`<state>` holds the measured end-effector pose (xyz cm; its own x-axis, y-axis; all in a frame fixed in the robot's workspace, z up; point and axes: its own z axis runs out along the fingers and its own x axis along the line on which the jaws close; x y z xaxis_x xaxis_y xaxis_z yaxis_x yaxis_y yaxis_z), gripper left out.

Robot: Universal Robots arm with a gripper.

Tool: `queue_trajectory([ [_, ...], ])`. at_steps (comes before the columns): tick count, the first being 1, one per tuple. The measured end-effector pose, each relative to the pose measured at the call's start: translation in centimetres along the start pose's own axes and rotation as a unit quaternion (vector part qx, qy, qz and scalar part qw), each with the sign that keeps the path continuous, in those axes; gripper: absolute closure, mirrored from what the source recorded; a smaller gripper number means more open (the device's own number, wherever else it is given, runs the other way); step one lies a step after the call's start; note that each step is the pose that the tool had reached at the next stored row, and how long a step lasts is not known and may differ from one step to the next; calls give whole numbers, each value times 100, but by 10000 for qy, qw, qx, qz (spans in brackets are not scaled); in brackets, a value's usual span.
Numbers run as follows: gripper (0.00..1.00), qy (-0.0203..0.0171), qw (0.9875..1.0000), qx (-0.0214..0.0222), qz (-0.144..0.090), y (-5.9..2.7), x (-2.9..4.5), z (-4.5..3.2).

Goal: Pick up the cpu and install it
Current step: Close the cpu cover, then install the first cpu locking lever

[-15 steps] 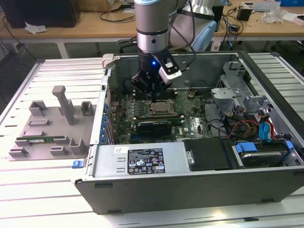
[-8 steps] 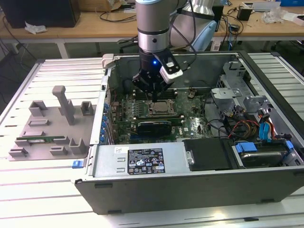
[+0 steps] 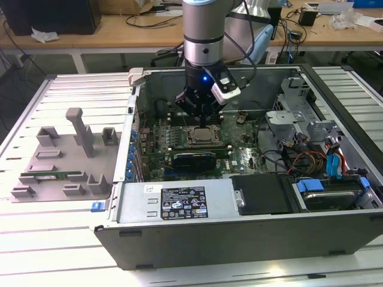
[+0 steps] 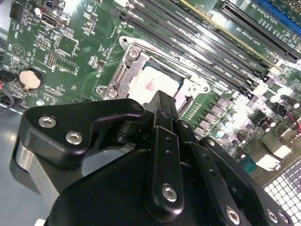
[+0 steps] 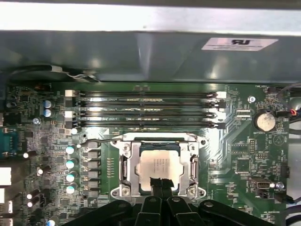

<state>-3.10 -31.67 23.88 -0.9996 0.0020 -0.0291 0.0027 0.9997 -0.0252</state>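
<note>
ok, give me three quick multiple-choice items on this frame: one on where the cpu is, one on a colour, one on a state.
1. Where is the cpu?
A) outside the case
B) in the socket frame on the motherboard
C) lifted clear of the board

2. What colour is the motherboard?
A) green
B) red
C) white

3. What state is the case in?
A) shut, with its panel on
B) open, with the board exposed
C) shut and standing on end

Key:
1 B: the cpu lies inside the socket frame, with the gripper right over it.
2 A: the motherboard is green in both wrist views.
3 B: in the exterior view the case has its side off and the board shows.
</note>
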Motion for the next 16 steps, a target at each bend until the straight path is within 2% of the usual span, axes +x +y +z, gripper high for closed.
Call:
queue_trajectory([
  [5, 89, 1, 10000, -1, -1, 0, -32, -6],
  [14, 89, 0, 10000, 4, -2, -3, -36, -116],
  [16, 89, -1, 10000, 2, -1, -2, -36, -116],
])
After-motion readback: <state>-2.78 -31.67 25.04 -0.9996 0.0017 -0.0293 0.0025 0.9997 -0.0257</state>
